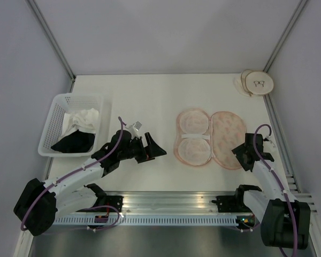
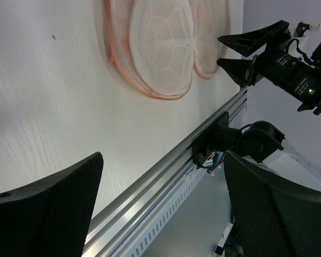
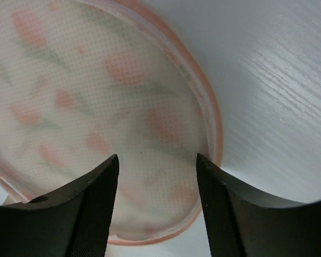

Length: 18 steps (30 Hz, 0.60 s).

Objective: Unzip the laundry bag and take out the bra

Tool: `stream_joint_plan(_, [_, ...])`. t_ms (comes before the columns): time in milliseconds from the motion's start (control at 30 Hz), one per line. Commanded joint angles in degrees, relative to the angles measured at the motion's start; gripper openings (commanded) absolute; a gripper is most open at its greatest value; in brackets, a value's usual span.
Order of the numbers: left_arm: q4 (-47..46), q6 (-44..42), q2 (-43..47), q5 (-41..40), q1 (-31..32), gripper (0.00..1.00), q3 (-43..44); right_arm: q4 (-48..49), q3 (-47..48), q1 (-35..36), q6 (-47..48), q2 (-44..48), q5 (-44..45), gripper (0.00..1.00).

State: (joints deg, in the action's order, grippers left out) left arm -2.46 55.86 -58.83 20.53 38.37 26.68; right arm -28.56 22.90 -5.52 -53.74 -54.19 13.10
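The laundry bag (image 1: 209, 139) lies unzipped and spread flat in two rounded halves on the surface (image 1: 144, 101). The left hand (image 1: 152, 148) is open and empty just left of it, and the right hand (image 1: 244, 155), also open and empty, hovers over its right edge. Well left of the bag, a white garment that seems to be the bra (image 1: 85, 116) rests on black cloth (image 1: 75, 142) in a basket (image 1: 56, 115), so the task looks finished, though the right hand is starting to close on the bag's edge.

Laundry bag (image 1: 228, 140) peach-pink w/ orange-pink prints, pale lining; basket (image 1: 52, 122) white lattice, black cloth (image 1: 74, 143) in it; desk (image 1: 150, 99) white
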Motion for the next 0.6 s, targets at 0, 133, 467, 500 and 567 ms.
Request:
stream_joint_plan(0, [-0.9, 0.2, 1.0, -1.1, 0.2, 0.96, -0.1, 1.7, -2.2, -0.3, 0.7, 0.6, -1.0, 0.64])
stream_joint_plan(133, [-1.2, 0.5, 1.1, -1.3, 0.2, 0.95, -0.7, 5.4, -4.1, -0.3, 0.4, -1.5, -1.2, 0.46])
stream_joint_plan(467, [-1.2, 0.7, 1.1, -1.8, 0.2, 0.95, -1.2, 18.2, -4.1, -0.3, 2.1, -11.6, -7.4, 0.08])
stream_joint_plan(500, [-1.3, 0.7, 1.2, -2.1, 0.2, 0.95, -1.3, 18.8, -3.8, -0.3, 2.2, -12.3, -7.8, 0.02])
stream_joint_plan(567, [-1.3, 0.7, 1.3, -2.3, 0.2, 0.95, -1.5, 19.7, -3.4, -0.3, 3.5, -12.4, -8.7, 0.00])
